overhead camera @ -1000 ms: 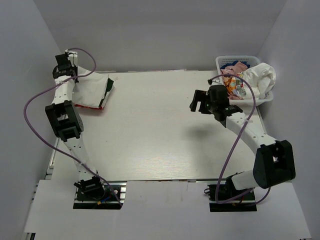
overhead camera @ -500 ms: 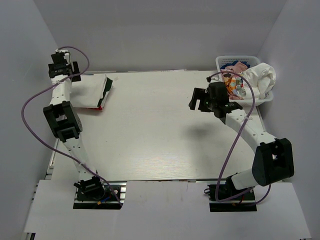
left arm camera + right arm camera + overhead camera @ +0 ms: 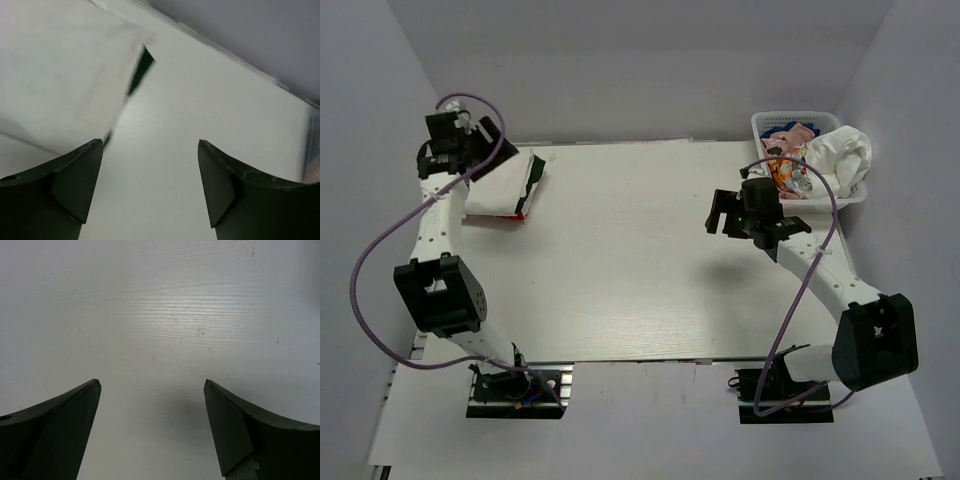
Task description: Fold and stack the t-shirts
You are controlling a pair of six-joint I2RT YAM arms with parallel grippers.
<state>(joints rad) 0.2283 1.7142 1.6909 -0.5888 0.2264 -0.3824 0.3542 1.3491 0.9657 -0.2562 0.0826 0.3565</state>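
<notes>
A stack of folded t-shirts [image 3: 505, 184] lies at the table's far left: white on top, a dark green edge and a red edge below it. In the left wrist view the white top shirt [image 3: 60, 75] fills the upper left, its dark green edge showing beside it. My left gripper [image 3: 480, 142] hovers over the stack's far left corner, open and empty [image 3: 150, 145]. My right gripper [image 3: 722, 212] hangs open over bare table right of centre, nothing between its fingers [image 3: 152, 385]. More t-shirts [image 3: 835, 155], white, pink and printed, are heaped in the basket.
A white lattice basket [image 3: 767, 124] stands at the far right corner, cloth spilling over its right rim. Grey walls close in the table on three sides. Purple cables loop from both arms.
My left gripper has opened and let go of the stack, and it has lifted and turned over the stack's far left corner. The right arm shifted slightly right and nearer.
</notes>
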